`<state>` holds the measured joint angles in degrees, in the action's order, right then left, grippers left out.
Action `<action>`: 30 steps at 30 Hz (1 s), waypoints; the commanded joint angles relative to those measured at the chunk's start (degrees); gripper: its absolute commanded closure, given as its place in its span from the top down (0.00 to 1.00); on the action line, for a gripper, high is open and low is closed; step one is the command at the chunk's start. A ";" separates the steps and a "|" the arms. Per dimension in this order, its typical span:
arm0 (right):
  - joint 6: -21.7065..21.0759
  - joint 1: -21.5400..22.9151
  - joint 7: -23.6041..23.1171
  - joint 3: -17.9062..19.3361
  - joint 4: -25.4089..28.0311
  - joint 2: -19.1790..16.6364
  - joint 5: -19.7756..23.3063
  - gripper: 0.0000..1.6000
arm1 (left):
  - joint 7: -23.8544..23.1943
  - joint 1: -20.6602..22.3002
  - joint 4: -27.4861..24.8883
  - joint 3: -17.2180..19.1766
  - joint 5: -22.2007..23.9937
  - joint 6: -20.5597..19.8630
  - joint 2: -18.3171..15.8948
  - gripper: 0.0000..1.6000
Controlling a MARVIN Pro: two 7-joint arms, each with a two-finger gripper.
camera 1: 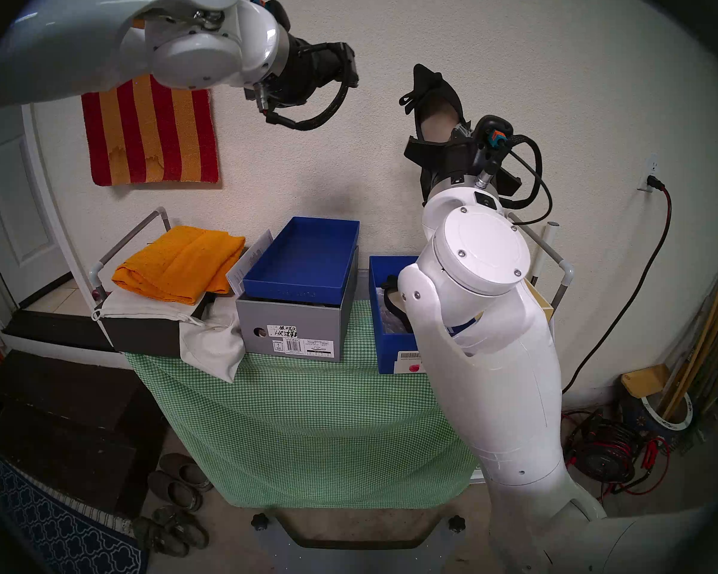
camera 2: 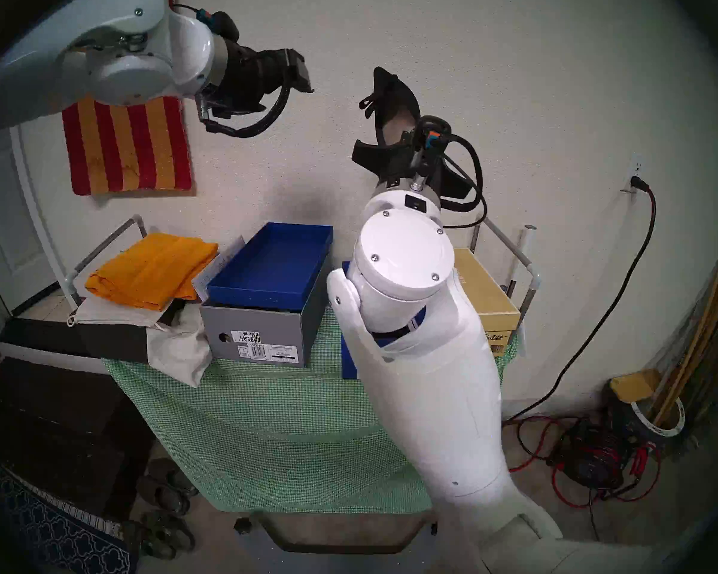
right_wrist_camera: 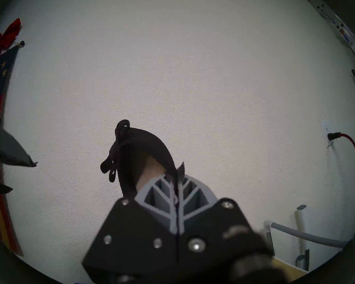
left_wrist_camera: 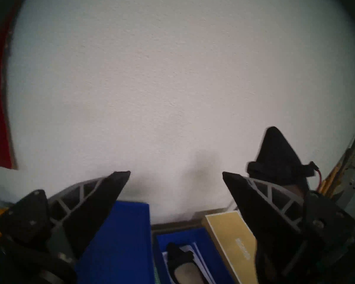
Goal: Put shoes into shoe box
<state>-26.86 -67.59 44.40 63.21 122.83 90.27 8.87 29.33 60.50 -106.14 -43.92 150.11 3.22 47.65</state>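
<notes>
One black shoe (camera 1: 436, 101) with a toe bow and beige insole hangs high in front of the wall, toe up. My right gripper (right_wrist_camera: 177, 170) is shut on its side edge. The other black shoe (left_wrist_camera: 180, 263) lies inside the royal-blue shoe box (camera 1: 384, 341) at the table's right. In the head views my right arm hides most of that box. My left gripper (left_wrist_camera: 176, 173) is open and empty, raised high at the left, level with the held shoe and well apart from it.
A blue lid (camera 1: 303, 254) lies upturned on the grey VIONIC box (camera 1: 291, 324). A gold-tan box (camera 2: 486, 295) stands right of the shoe box. An orange towel (camera 1: 179, 262) and white cloth bags sit at the left. Worn slip-ons (camera 1: 179, 478) lie on the floor.
</notes>
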 commanded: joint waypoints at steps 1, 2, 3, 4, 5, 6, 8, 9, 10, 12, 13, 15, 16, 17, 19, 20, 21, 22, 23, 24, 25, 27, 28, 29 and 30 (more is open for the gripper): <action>-4.74 -6.44 1.70 0.81 4.09 0.63 2.89 0.00 | 4.22 0.41 -2.91 -1.01 -4.91 6.68 0.27 1.00; -5.71 -7.14 1.85 0.89 4.64 0.60 3.41 0.00 | 4.82 0.24 -3.33 -1.00 -5.56 7.79 0.36 1.00; -6.32 -7.80 1.90 0.98 5.13 0.68 3.91 0.00 | 5.23 0.11 -3.66 -0.99 -6.00 8.69 0.43 1.00; -7.15 -8.61 1.96 1.05 5.71 0.77 4.38 0.00 | 5.94 0.03 -4.09 -1.09 -6.68 9.97 0.62 1.00; -8.16 -8.86 2.23 0.97 5.79 0.49 5.02 0.00 | 6.40 -0.01 -4.23 -1.05 -6.95 10.32 0.77 1.00; -9.02 -10.04 2.03 1.24 6.52 0.80 5.55 0.00 | 6.89 -0.22 -4.73 -1.00 -7.26 12.11 0.81 1.00; -9.92 -11.15 2.26 0.97 7.04 0.09 5.65 0.00 | 8.91 -0.30 -5.23 -0.83 -7.74 13.75 1.32 1.00; -10.09 -11.72 2.09 0.73 7.27 -0.40 5.67 0.00 | 9.36 -0.27 -5.55 -0.90 -7.94 14.87 1.52 1.00; -10.42 -12.30 1.93 0.45 7.55 -0.76 5.79 0.00 | 9.90 -0.29 -5.84 -0.81 -8.03 15.72 1.61 1.00; -11.03 -13.55 1.95 0.29 7.94 -0.66 6.40 0.00 | 10.60 -0.18 -6.56 -0.88 -8.00 17.91 1.73 1.00; -11.03 -13.55 1.95 0.29 7.94 -0.66 6.40 0.00 | 10.60 -0.18 -6.56 -0.88 -8.00 17.91 1.73 1.00; -11.05 -14.66 2.62 0.35 7.80 -0.36 7.01 0.00 | 11.33 -0.31 -6.76 -0.91 -8.41 19.06 1.99 1.00; -10.79 -15.05 3.03 0.31 7.73 -0.71 7.74 0.00 | 11.54 -0.33 -6.81 -0.94 -8.53 19.41 2.08 1.00; -10.64 -15.56 3.56 0.27 7.76 -0.77 8.50 0.00 | 11.85 -0.38 -6.90 -0.97 -8.72 19.93 2.20 1.00; -10.47 -16.58 4.02 -0.26 7.38 -1.37 8.86 0.00 | 12.06 -0.41 -6.94 -0.99 -8.85 20.24 2.29 1.00; -10.16 -17.24 4.33 -0.62 6.97 -1.77 9.11 0.00 | 12.15 -0.42 -6.96 -1.00 -8.91 20.38 2.33 1.00; -9.62 -17.91 4.59 -0.72 6.50 -2.00 9.48 0.00 | 12.24 -0.43 -6.98 -1.00 -8.96 20.49 2.36 1.00; -9.27 -18.86 4.91 -0.74 5.91 -1.80 9.52 0.00 | 12.37 -0.46 -7.01 -0.99 -9.05 20.64 2.39 1.00; -8.29 -19.44 5.27 -0.79 5.43 -2.35 10.12 0.00 | 12.51 -0.50 -7.04 -0.98 -9.15 20.80 2.42 1.00; -7.60 -19.94 5.32 -0.71 5.11 -2.55 10.47 0.00 | 12.61 -0.52 -7.06 -0.98 -9.21 20.92 2.45 1.00; -6.96 -20.09 5.46 -0.83 4.88 -3.11 10.81 0.00 | 12.71 -0.54 -7.08 -0.97 -9.28 21.05 2.48 1.00; -6.44 -20.63 4.84 -0.60 4.49 -2.67 10.25 0.00 | 12.82 -0.57 -7.10 -0.97 -9.35 21.20 2.51 1.00; -5.49 -20.79 4.51 -0.31 3.99 -2.70 10.22 0.00 | 12.95 -0.61 -7.12 -0.96 -9.46 21.39 2.55 1.00; -4.82 -20.86 4.20 -0.13 3.67 -2.78 10.18 0.00 | 13.04 -0.64 -7.14 -0.95 -9.53 21.51 2.57 1.00; -4.14 -20.84 3.84 0.10 3.39 -3.04 10.39 0.00 | 13.09 -0.66 -7.15 -0.95 -9.57 21.58 2.58 1.00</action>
<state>-35.12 -85.85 49.16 62.85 127.46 88.00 18.88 42.21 59.99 -113.44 -45.00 140.93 23.75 49.92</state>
